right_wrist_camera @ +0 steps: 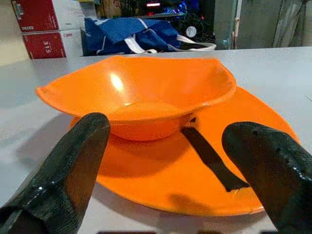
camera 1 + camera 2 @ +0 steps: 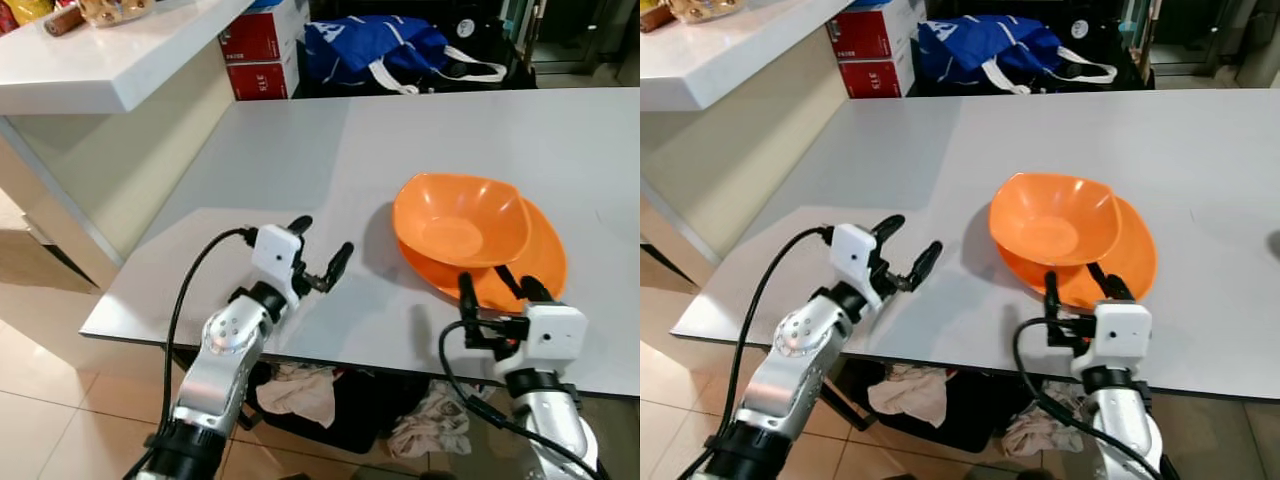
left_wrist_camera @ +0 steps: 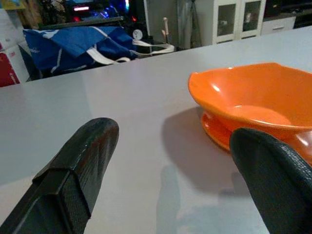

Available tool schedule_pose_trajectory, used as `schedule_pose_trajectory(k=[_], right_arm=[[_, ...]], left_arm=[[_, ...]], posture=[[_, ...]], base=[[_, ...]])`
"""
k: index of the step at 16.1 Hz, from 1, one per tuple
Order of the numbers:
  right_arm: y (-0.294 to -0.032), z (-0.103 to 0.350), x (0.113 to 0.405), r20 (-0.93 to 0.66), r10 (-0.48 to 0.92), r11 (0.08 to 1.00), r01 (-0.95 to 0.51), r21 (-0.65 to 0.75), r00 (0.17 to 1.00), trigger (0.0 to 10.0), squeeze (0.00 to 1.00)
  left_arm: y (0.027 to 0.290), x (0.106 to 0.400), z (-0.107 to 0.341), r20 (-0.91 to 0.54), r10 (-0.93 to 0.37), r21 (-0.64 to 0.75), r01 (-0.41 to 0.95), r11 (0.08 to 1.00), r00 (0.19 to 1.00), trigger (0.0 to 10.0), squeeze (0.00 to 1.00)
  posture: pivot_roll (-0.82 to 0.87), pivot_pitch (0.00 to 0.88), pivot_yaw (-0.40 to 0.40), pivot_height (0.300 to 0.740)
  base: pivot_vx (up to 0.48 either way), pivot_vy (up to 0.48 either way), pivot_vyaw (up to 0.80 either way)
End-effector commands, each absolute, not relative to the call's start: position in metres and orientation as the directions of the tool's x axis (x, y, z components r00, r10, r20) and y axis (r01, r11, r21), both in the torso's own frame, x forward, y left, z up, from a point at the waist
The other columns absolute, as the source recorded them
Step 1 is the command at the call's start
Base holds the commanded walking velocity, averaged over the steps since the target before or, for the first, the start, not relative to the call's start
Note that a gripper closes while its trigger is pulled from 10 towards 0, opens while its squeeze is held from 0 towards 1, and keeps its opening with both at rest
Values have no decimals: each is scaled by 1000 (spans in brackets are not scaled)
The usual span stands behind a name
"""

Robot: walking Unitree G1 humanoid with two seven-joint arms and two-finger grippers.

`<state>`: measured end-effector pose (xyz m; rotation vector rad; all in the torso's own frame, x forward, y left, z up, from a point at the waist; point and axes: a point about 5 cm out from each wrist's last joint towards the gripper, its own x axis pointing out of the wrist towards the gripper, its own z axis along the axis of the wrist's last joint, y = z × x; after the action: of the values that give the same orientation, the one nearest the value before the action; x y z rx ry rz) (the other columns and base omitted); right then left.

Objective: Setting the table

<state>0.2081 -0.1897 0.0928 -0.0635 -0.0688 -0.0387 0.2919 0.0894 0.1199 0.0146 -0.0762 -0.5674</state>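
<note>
The orange bowl point(image 2: 461, 218) sits on the orange plate point(image 2: 535, 262) near the bench's point(image 2: 300, 160) front edge — stacked, maybe as one place setting. The right hand point(image 2: 492, 287) is spread just before the plate; the left hand point(image 2: 320, 248) — also spread — waits beside it.

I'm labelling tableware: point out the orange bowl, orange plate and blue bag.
orange bowl point(image 2: 455, 222), left eye view, inner floor.
orange plate point(image 2: 545, 262), left eye view, exposed right rim.
blue bag point(image 2: 365, 45), left eye view, fabric top.
</note>
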Motion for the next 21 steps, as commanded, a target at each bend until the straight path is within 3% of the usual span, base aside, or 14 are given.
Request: schedule_pose_trajectory(k=[1,5,11,15,21], right_arm=[[-186,91,210,76,-20,999,23,-36,997,10000,0],[-184,87,209,67,-19,999,21,-34,998,10000,0],[-179,79,207,42,-5,999,7,-40,999,10000,0],[-180,76,205,33,-22,999,23,-42,999,10000,0],[-180,76,204,39,-27,998,29,-48,999,10000,0]], left_arm=[[92,299,122,51,-514,39,513,858,856,10000,0],[91,308,127,58,-509,48,507,861,859,10000,0],[91,314,129,60,-501,31,500,866,864,10000,0],[89,314,130,63,-508,32,507,862,859,10000,0],[86,314,127,55,-517,20,516,856,854,10000,0]], posture=[[-124,0,144,740],[-131,0,155,740],[-126,0,153,740],[-132,0,159,740],[-132,0,159,740]], base=[[-315,0,0],[-317,0,0],[0,0,0],[0,0,-738],[-81,0,0]])
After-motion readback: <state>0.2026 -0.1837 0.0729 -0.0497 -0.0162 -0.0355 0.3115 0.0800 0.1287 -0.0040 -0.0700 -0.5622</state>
